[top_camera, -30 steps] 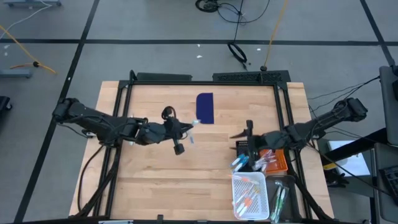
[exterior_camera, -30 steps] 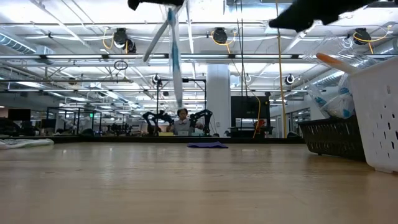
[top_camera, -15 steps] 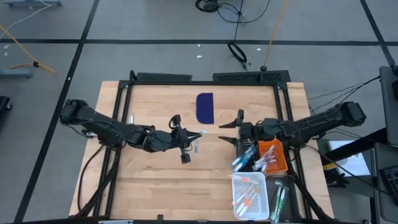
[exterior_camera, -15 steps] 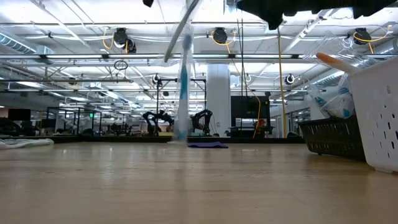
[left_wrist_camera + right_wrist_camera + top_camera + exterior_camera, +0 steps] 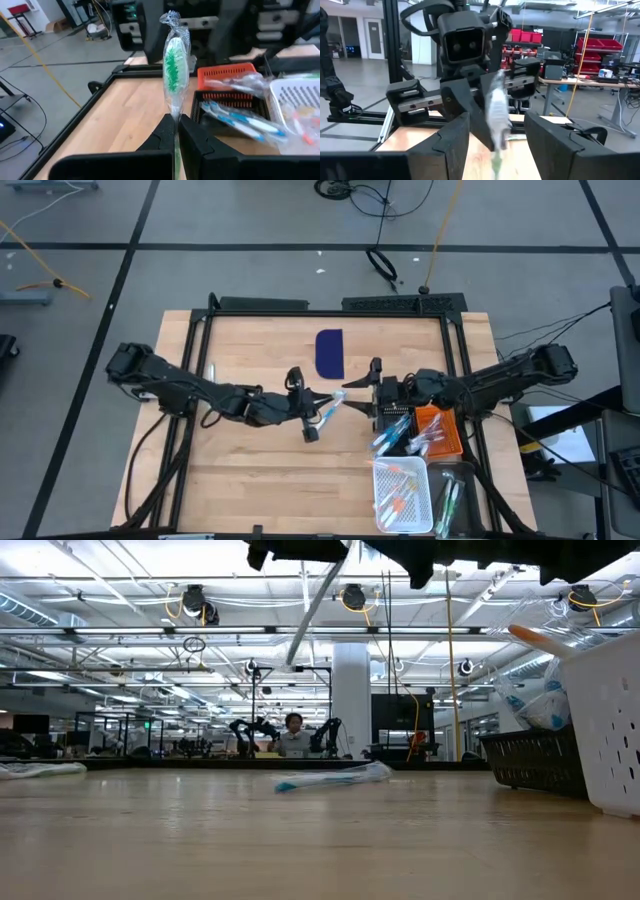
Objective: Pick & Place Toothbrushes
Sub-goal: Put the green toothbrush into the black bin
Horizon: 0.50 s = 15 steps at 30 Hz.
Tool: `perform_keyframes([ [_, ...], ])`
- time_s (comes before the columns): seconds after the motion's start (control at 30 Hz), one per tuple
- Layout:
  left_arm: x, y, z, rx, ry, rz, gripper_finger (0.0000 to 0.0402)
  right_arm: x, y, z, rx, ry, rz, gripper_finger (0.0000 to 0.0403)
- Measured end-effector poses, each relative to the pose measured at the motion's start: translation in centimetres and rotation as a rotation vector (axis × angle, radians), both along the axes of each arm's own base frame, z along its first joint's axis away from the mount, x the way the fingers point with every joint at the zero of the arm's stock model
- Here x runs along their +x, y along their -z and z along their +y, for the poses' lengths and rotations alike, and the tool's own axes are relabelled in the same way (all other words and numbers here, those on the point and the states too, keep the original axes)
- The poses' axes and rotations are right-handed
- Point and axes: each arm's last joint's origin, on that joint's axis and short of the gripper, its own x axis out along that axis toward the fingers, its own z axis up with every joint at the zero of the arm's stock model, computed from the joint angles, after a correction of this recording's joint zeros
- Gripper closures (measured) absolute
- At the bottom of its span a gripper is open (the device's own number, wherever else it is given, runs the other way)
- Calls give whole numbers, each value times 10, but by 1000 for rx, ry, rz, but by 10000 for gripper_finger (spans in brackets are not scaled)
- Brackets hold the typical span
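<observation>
Desk [image 5: 250, 480]: both arms meet mid-desk, above surface.

Left end effector [image 5: 318, 402] pressed together, pinching one wrapped toothbrush [image 5: 174, 70] by handle; green bristle end points at right end effector [image 5: 352, 388].

Right end effector spread, fingers [image 5: 451, 141] flanking brush tip, not touching.

Your coming move looks like handover: brush long axis runs arm to arm, right arm nearer its free end.

Bins at right desk edge: black, orange, white, one each, plus a dark tray; brushes inside too tangled to count.

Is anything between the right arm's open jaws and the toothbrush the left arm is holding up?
Nothing visible. The left gripper is shut on the wrapped toothbrush, and the right gripper faces it with jaws open; the brush stands in the gap between them, with only air around it.
</observation>
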Motion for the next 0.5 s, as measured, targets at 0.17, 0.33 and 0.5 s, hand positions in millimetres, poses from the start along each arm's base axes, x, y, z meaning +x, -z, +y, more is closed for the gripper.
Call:
perform_keyframes([
  [0.17, 11, 6, 5, -12, 16, -36, 392, 3, 2, -1, -2, 4, -11, 222],
  [0.33, 20, 11, 10, -18, 61, -59, 398, 3, 2, -1, -1, 8, -10, 228],
  [0.5, 21, 10, 15, -29, 44, -68, 387, 3, 5, -1, -11, 10, 16, 301],
])
